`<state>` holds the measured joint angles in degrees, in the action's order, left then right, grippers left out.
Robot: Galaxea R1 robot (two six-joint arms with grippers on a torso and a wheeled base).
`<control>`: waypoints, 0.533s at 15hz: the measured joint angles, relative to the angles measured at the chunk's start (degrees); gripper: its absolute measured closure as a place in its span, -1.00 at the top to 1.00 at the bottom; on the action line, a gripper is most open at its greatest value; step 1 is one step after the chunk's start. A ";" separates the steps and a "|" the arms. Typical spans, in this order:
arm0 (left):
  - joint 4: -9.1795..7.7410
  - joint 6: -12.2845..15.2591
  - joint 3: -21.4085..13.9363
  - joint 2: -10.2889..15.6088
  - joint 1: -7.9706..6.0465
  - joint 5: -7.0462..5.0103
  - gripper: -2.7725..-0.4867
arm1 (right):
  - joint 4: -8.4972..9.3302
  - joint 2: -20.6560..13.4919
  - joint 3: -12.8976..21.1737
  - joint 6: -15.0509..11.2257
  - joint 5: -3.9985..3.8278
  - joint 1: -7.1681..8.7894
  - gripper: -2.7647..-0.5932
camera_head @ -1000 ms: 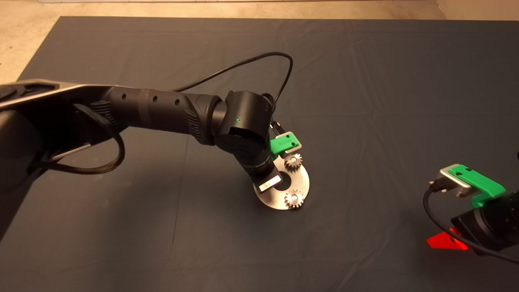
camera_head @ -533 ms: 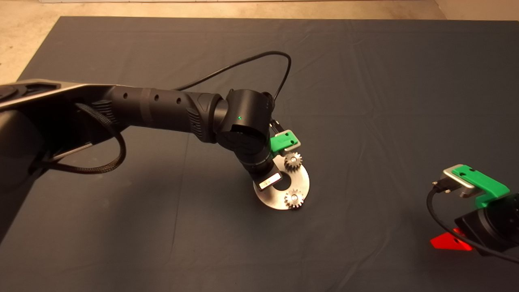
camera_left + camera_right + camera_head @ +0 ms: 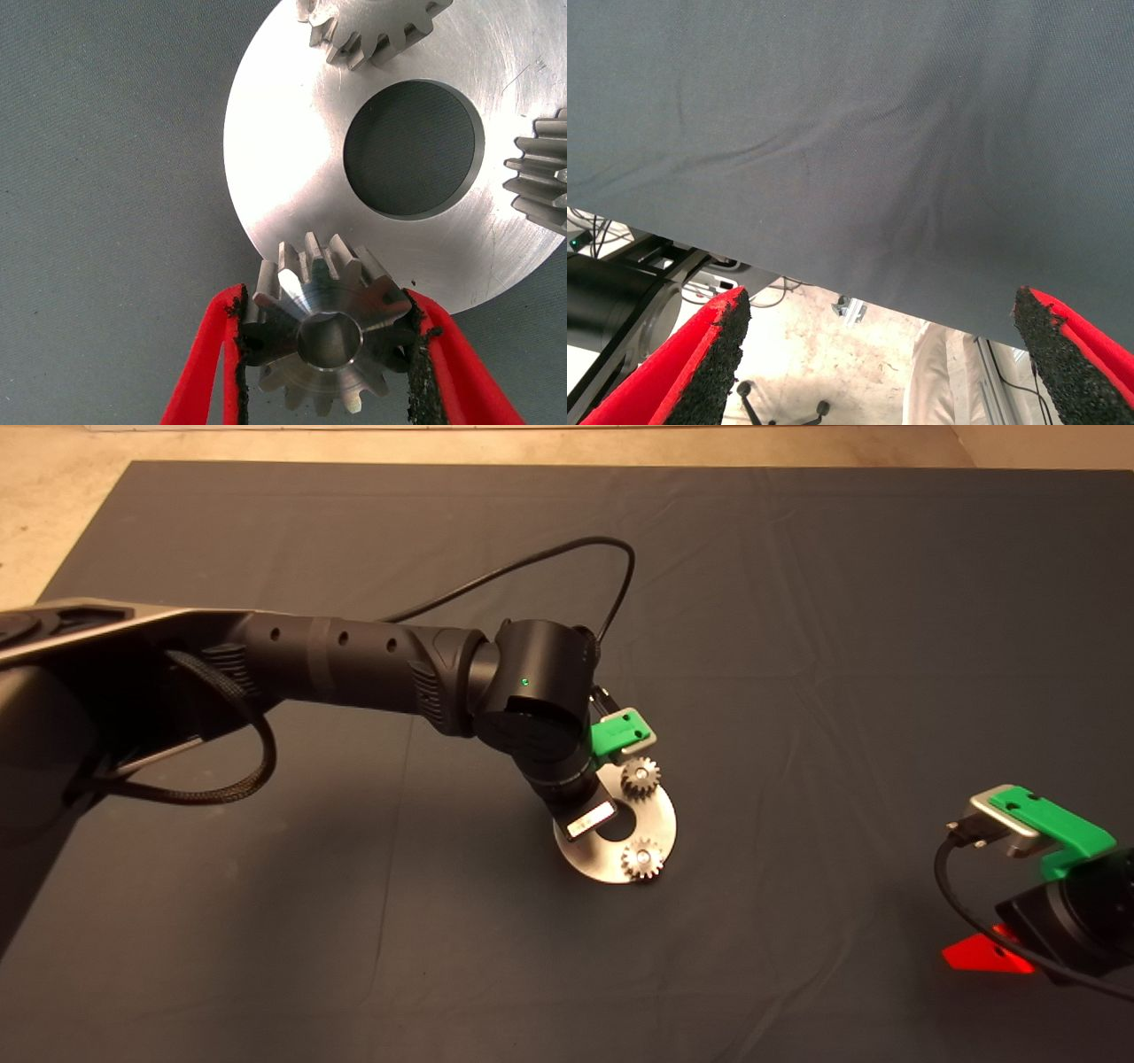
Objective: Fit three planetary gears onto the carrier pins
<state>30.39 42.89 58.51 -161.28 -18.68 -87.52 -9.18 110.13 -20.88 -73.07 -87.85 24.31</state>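
While the left gripper pinches one planetary gear between its jaws, black pads pressing the teeth on both sides, that gear sits at the rim of the carrier disc, between the fingertips. Two more gears sit on the disc beyond the jaws, either side of its centre hole. At the tabletop's lower right edge, the right gripper waits with jaws spread wide and nothing between them.
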 joint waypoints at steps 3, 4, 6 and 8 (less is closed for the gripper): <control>0.00 0.80 -0.13 0.00 0.66 0.04 -0.71 | 0.00 -0.01 0.00 0.17 0.02 0.02 0.48; 0.04 0.96 -0.26 0.00 0.90 -0.05 -0.71 | 0.00 -0.01 0.00 0.17 0.00 0.02 0.48; 0.04 1.02 -0.30 0.01 0.90 -0.05 -0.71 | 0.00 -0.01 0.00 0.20 0.02 0.02 0.48; 0.04 1.07 -0.33 0.01 0.90 -0.05 -0.71 | 0.01 0.00 0.00 0.20 0.02 0.02 0.48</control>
<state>30.43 43.96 58.19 -161.27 -17.77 -87.57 -9.17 110.13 -20.88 -72.88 -87.82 24.33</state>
